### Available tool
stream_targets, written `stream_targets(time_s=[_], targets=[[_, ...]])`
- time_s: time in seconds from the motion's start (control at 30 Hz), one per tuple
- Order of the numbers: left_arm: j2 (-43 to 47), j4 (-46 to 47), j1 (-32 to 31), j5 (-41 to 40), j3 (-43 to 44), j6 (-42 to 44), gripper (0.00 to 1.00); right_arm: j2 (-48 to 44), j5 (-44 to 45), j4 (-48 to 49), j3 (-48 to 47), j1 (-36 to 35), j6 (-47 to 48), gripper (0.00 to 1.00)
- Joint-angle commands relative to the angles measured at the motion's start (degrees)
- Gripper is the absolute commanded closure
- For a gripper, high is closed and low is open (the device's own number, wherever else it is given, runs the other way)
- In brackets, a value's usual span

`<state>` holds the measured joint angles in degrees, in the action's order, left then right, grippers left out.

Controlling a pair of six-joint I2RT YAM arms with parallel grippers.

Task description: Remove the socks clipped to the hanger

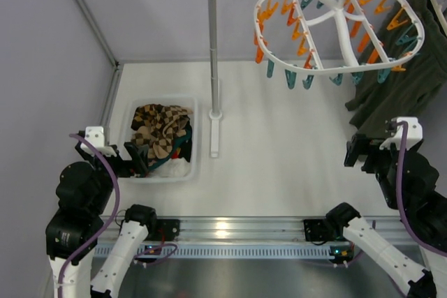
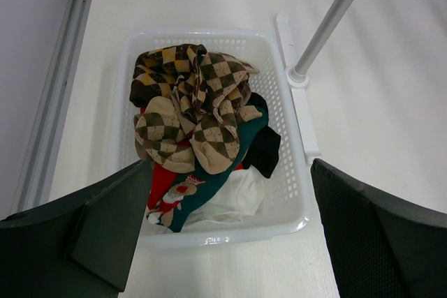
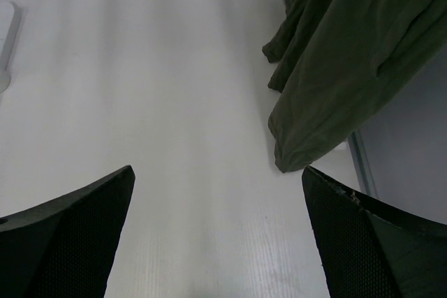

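socks: brown/tan argyle, heaped on top of the pile in the basket, just left of the pole rack's foot. Off the hanger, tangled together, top of the heap above the basket rim. Left wrist view shows the same heap at the basket's far end.
hanger: white oval frame with cross bars, hooked on the pole rack's top bar, right of the upright. Hangs tilted, well above the bench.
clips: orange and teal pegs, dangling off the hanger frame on the rack's right side.
pole rack: grey upright on a white foot, near mid-bench, top bar running off to the right.
basket: white perforated tub on the bench, touching or just beside the left of the rack's foot; can't tell which.
other laundry: red and teal sock, a black piece and a white cloth under the argyle heap, at the basket end nearer the arms than the rack's foot.
green garment: dark green, hanging at the far right end of the rack's bar, beyond the hanger, hem on or near the bench.
left fingers: spread wide, holding nothing, at the basket's near-left edge, left of the rack's foot and aimed across the basket toward the back wall.
right fingers: spread wide, holding nothing, well right of the rack's foot, over bare bench, garment hem just ahead on their right.
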<state>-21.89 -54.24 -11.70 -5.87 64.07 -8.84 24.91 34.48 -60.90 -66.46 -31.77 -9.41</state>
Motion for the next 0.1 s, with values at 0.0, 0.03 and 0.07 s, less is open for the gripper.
stream_targets(time_s=[0.0,0.03,0.07], targets=[[-0.8,0.4,-0.2,-0.6,1.4,0.2,0.01,-0.5,0.6,0.4,0.6,-0.4,0.3,0.01],[-0.7,0.4,-0.2,-0.7,1.4,0.2,0.01,-0.5,0.5,0.6,0.7,-0.4,0.3,0.00],[-0.7,0.4,-0.2,-0.8,1.4,0.3,0.02,-0.6,0.4,0.7,1.0,-0.3,0.3,0.01]])
